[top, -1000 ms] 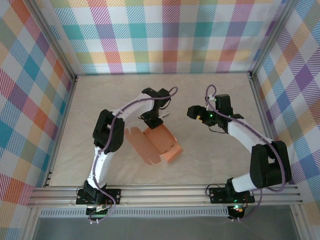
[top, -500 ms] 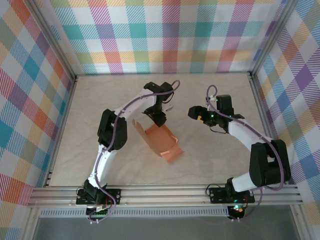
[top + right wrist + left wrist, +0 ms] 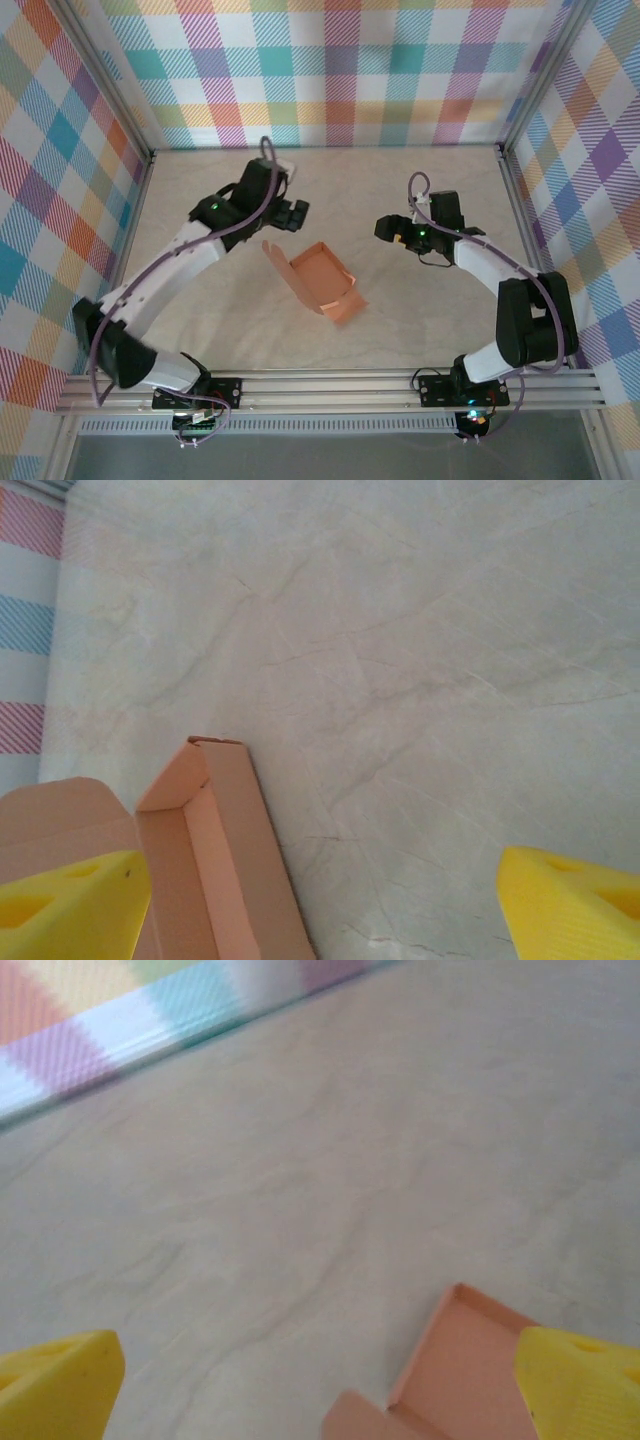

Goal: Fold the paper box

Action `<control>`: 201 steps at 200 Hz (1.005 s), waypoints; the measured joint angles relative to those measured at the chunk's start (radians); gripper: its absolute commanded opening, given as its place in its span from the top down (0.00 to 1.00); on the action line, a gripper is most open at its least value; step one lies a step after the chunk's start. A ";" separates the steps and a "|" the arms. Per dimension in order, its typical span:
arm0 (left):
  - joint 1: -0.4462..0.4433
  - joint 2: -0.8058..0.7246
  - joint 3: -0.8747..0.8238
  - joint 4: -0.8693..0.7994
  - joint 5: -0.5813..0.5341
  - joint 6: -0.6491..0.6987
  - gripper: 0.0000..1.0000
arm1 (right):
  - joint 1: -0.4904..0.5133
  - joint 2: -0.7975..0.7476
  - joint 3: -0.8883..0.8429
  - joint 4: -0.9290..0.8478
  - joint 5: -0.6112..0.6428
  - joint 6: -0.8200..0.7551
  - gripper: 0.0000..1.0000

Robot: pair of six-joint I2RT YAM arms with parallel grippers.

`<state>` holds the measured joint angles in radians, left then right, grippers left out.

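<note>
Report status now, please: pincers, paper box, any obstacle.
Left pincer open, empty, just beyond the paper box. Right pincer open, empty, off to its right. Box partly folded, one flap up, free on table. No obstacle seen.

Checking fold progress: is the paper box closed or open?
Open. The paper box has its walls raised into a tray, but the lid flap stands up at its left edge, leaving the inside uncovered.
</note>
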<state>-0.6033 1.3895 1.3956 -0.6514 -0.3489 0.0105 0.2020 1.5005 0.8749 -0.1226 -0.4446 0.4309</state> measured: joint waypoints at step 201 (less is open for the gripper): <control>0.111 0.080 -0.657 0.420 0.411 -0.760 0.68 | 0.282 0.515 0.386 -0.077 0.101 0.005 0.85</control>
<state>-0.4927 1.4700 0.7391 -0.2314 0.0620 -0.7490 0.4835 2.0159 1.2606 -0.1993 -0.3439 0.4362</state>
